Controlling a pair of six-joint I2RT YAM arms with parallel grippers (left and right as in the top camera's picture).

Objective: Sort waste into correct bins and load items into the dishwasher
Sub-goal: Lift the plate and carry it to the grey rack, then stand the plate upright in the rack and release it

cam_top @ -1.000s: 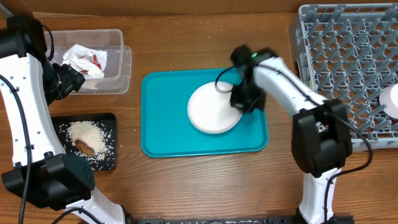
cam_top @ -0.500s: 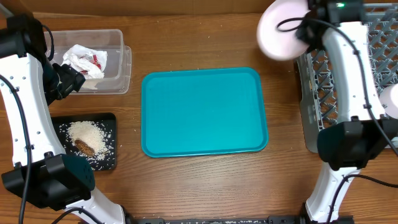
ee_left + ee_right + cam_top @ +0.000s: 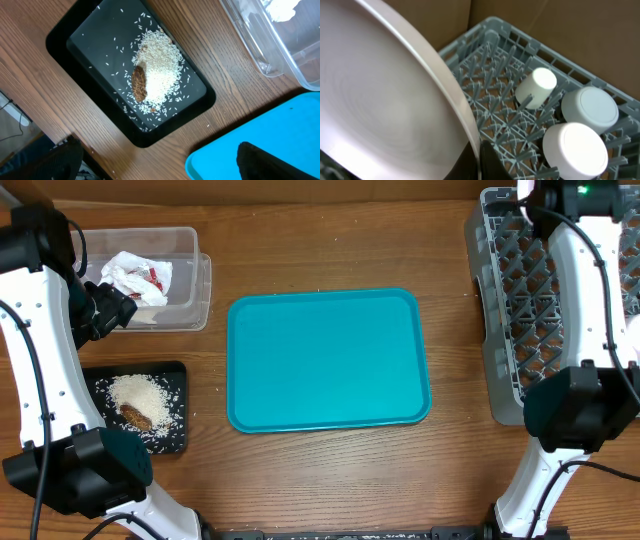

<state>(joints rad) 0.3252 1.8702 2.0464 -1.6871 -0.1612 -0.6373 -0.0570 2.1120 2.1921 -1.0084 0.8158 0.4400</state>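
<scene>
Right tool [image 3: 479,161] clamped on flat plate [image 3: 385,100], nearly cropped out overhead; left tool [image 3: 157,162] spread, empty, in frame.

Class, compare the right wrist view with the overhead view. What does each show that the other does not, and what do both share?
Only the right wrist view: the face of the white plate up close, and a cup and two bowls upside down in the rack.
Only the overhead view: the bare teal tray, the clear tub holding a crumpled napkin, and the black tray with rice.
Both: the grey dish rack.
</scene>
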